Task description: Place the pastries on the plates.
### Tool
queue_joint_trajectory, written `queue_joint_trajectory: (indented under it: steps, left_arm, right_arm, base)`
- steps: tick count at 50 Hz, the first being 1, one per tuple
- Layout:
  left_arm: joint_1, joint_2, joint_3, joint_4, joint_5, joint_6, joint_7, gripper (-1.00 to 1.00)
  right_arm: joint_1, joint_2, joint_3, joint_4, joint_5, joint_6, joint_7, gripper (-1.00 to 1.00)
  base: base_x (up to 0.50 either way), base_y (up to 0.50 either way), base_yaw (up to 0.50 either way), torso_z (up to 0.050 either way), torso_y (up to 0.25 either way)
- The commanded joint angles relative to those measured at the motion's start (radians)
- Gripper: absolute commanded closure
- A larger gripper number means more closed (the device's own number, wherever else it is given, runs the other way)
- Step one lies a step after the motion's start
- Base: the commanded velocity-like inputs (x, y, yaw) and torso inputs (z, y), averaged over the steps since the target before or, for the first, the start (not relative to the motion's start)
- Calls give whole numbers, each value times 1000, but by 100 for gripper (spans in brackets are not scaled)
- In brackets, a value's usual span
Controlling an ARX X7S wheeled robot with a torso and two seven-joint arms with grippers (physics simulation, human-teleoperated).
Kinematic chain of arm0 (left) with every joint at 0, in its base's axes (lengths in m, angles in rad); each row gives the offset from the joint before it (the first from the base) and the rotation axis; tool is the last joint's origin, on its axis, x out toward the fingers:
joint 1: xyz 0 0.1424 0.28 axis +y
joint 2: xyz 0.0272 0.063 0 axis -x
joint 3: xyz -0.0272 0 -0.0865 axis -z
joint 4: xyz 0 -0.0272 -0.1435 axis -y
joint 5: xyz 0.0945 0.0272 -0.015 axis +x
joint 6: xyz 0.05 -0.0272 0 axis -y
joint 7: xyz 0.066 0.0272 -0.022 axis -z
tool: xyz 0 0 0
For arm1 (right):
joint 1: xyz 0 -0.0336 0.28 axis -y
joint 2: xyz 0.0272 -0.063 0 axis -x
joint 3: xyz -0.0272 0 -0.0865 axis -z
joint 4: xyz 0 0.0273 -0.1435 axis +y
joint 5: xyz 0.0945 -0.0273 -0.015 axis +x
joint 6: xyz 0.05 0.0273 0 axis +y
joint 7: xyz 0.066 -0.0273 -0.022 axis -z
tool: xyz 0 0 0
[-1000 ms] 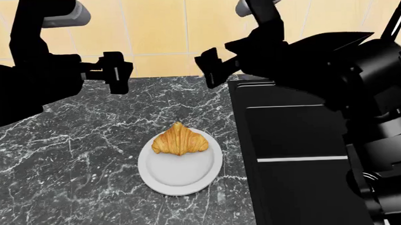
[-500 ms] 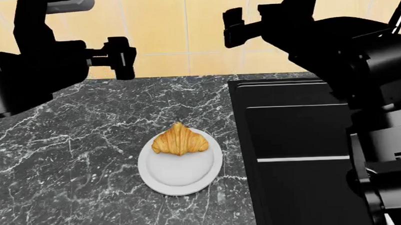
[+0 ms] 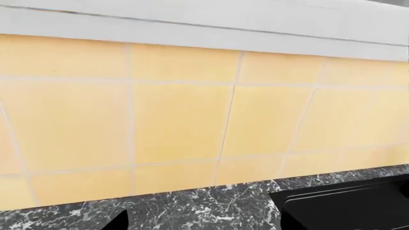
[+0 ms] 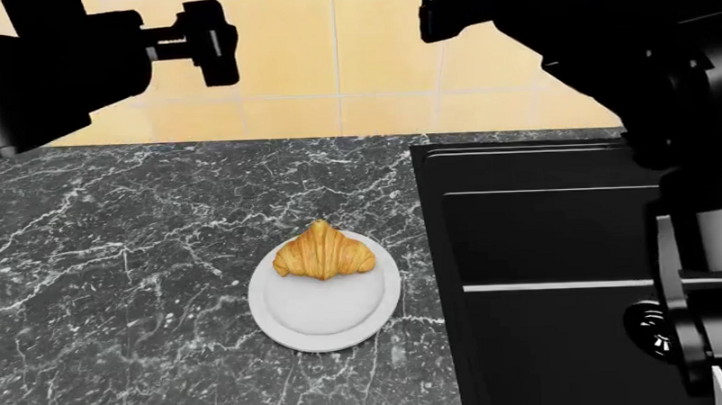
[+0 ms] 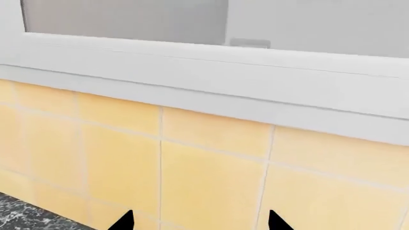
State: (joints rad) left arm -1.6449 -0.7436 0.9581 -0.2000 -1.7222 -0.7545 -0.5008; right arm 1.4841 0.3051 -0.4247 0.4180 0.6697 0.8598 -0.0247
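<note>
The golden-brown croissant (image 4: 323, 251) lies on the far part of the white plate (image 4: 329, 325) in the head view. The pink donut and the wooden plate are out of view. My left gripper (image 4: 215, 41) is raised high, up and left of the plate, in front of the tiled wall. In the left wrist view it (image 3: 199, 225) is open and empty, facing the wall. My right gripper (image 4: 439, 11) is raised at the top of the head view, above the sink's far edge. In the right wrist view it (image 5: 199, 223) is open and empty.
The plate rests on a black marble counter (image 4: 123, 265). A black sink (image 4: 542, 241) fills the right side, and its corner shows in the left wrist view (image 3: 345, 206). A yellow tiled wall (image 4: 332, 59) stands behind, with a white sill (image 5: 204, 81) above it.
Both arms have lifted upward away from the counter, the right gripper also shifting right. The croissant and the white plate have not moved.
</note>
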Motion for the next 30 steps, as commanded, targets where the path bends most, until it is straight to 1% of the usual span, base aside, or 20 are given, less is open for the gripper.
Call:
queue_joint_trajectory:
  steps: [1, 12, 21, 30]
  left_arm:
    - [-61, 28, -10, -42, 16, -2, -3, -100]
    - [-138, 53, -14, -82, 31, -26, 13, -100]
    - [-181, 75, -25, -120, 28, -33, 27, -100]
    - [-191, 88, -19, -153, 46, -30, 40, -100]
  right_arm:
    - [41, 17, 3, -40, -4, 25, 30, -100]
    - [77, 39, 29, -95, 12, 64, 67, -100]
    - [106, 40, 18, -76, -8, 35, 55, -100]
    - [128, 56, 2, -71, -43, 9, 64, -100]
  base:
    - [0, 0, 0, 0, 0]
    - [0, 0, 0, 0, 0]
    - [0, 0, 0, 0, 0]
    - [0, 0, 0, 0, 0]
